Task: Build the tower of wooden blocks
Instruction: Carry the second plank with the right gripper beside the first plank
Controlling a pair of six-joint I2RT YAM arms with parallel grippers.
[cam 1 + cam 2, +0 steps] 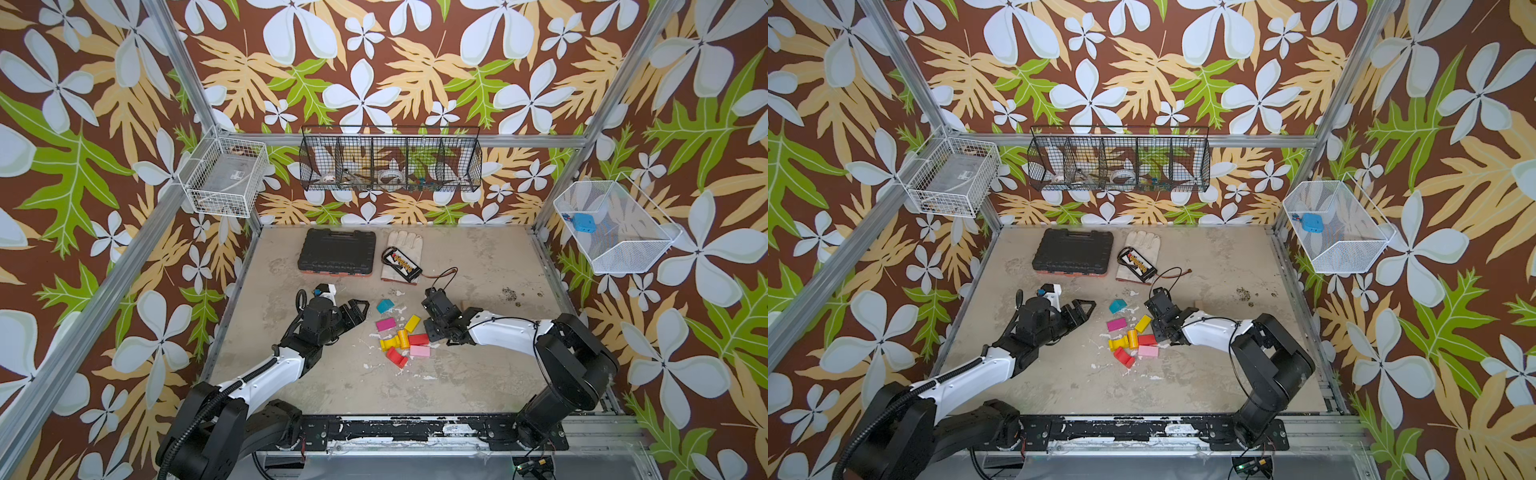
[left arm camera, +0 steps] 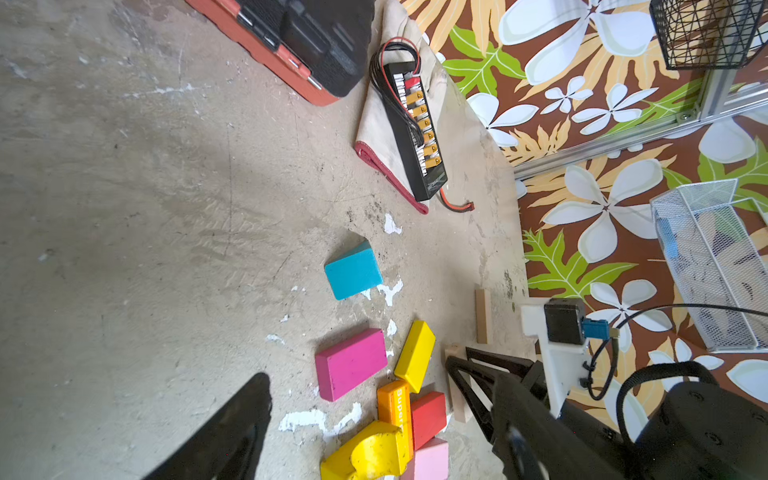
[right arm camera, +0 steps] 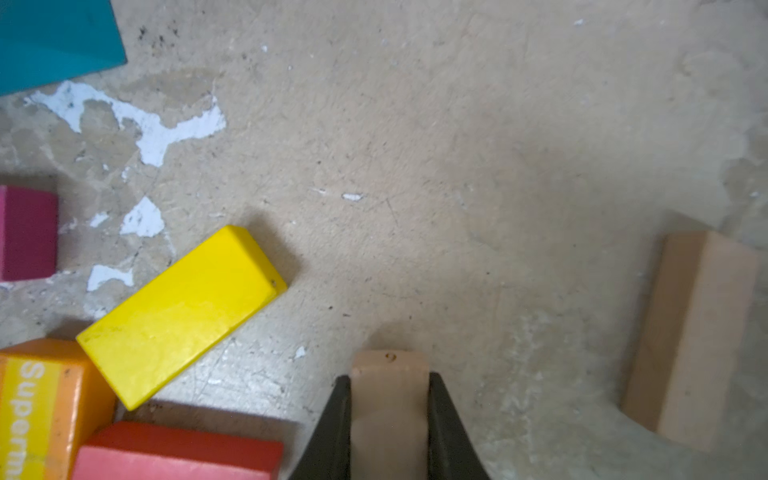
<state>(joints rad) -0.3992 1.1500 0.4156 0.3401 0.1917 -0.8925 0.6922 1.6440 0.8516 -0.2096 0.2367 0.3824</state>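
Note:
The wood blocks lie loose on the floor in both top views: a teal one [image 1: 385, 306], a magenta one [image 1: 385, 324], a yellow bar [image 1: 412, 323], an orange cylinder [image 1: 402, 338], a yellow arch [image 1: 389, 343], a red block [image 1: 418, 339], a pink one [image 1: 419, 352] and a red arch [image 1: 396, 357]. No tower is in view. My right gripper [image 3: 388, 376] is shut on a tan block [image 3: 388, 415], low beside the red block. A second tan bar [image 3: 694, 336] lies apart. My left gripper [image 1: 357, 309] hovers left of the blocks, open and empty, with both fingers [image 2: 237, 428] showing.
A black tool case [image 1: 336, 251] lies at the back. Beside it is a glove [image 1: 405, 243] with a black battery pack [image 1: 402, 264] and its wires on top. Wire baskets [image 1: 390, 160] hang on the walls. A metal rail [image 1: 415, 430] runs along the front.

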